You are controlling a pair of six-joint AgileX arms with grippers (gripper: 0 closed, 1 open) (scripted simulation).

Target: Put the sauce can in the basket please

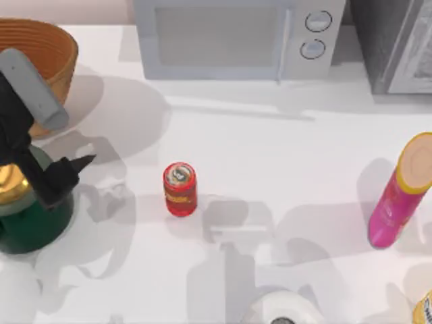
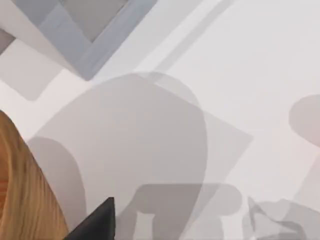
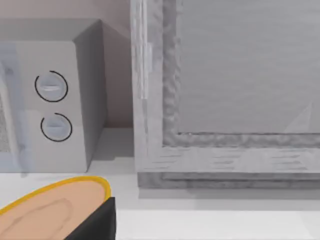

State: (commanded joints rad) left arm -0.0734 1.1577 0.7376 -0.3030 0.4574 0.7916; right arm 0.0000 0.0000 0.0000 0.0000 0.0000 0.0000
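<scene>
**Presently: one sauce can, awaiting collection**

Item: sauce can (image 1: pixel 179 189), short, red, yellow label band, silvery top. Standing upright on the white table (image 1: pixel 283 162), a little left of centre, untouched.

Destination: basket (image 1: pixel 47 47), woven, orange-brown, at ten o'clock from the can, in the far-left corner; well apart.

Our left gripper (image 1: pixel 84 162) hangs at nine o'clock from the can, near it, above a dark green pot (image 1: pixel 34 223) with a gold lid. One dark fingertip (image 2: pixel 97 222) shows in the left wrist view; whether the jaws are spread or closed we cannot tell. It holds nothing.

Our right arm is parked at the right side, near the pink tube (image 1: pixel 398 196), facing the large grey box right of the microwave.

Handling, as we judge it: rigid, light, smooth-walled, likely slippery. Grip across the label band at mid-height, squarely, lest it tip.
</scene>
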